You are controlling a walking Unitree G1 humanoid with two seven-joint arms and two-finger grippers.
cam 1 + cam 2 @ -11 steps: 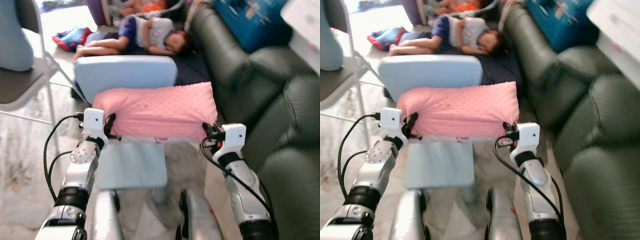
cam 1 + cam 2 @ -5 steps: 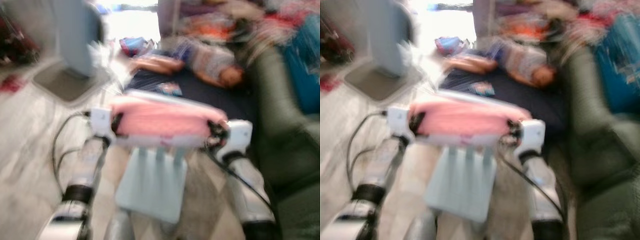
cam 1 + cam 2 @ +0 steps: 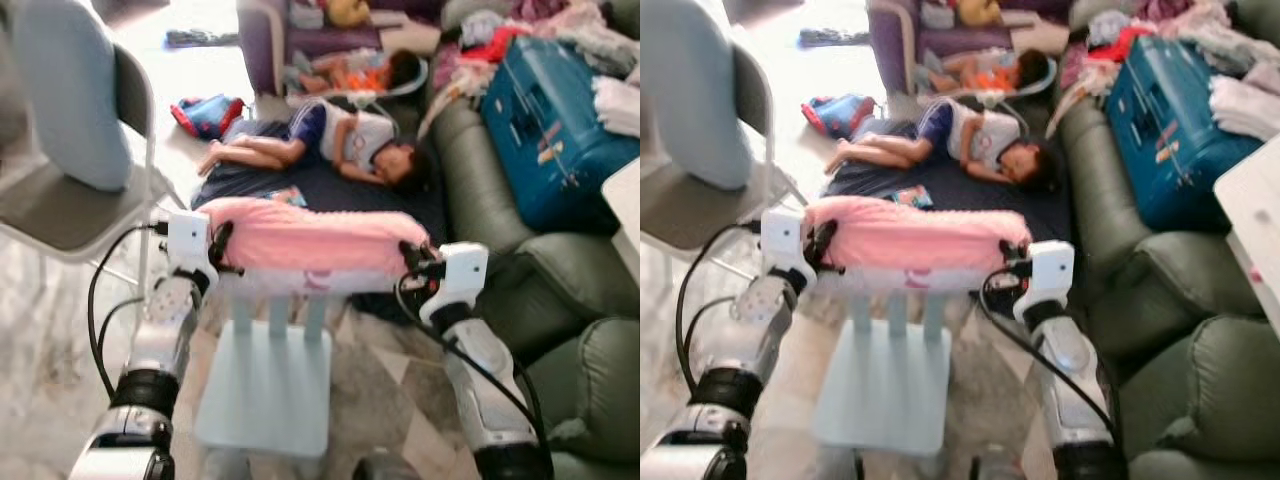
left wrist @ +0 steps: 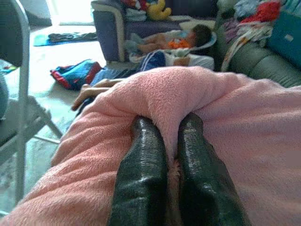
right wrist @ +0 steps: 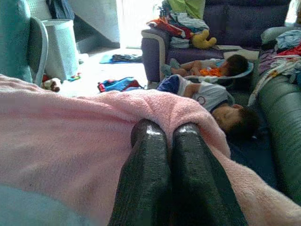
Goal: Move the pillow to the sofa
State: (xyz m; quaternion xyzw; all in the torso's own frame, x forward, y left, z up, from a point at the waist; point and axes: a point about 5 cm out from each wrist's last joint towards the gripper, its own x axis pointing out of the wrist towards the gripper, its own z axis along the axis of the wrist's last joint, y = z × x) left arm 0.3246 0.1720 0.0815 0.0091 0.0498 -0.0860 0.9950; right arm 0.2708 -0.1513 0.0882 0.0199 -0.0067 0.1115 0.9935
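**Pillow held between both grippers, not yet at the sofa**

One pink pillow point(image 3: 310, 240) hangs in the air, stretched level between the two arms above a pale blue stool point(image 3: 265, 385). The left gripper point(image 4: 162, 155) is pinched tight on one end of the pillow: its two black fingers point(image 4: 141, 174) sit side by side with a fold of pink fabric bunched over their tips. The right gripper point(image 5: 162, 155) is clamped on the other end in the same way, fabric pulled over its closed fingers point(image 5: 146, 179).

Progress, as judged from the scene: the pick-up is done, since the pillow is carried clear of any support. The carry and the placing remain. The dark green sofa point(image 3: 560, 300) lies to the robot's right, well apart from the pillow, so a turn toward it, a step closer and a release onto a seat cushion are likely still to come.

Count: one pillow, two grippers, one stool, one green sofa, one blue suitcase point(image 3: 545, 130) resting on that sofa, one grey folding chair point(image 3: 70, 200) to the left with a pale blue cushion point(image 3: 70, 95) on it. Two people lie beyond the pillow: one point(image 3: 340, 145) on a dark mat point(image 3: 330, 190) on the floor, one point(image 3: 365, 72) farther back.
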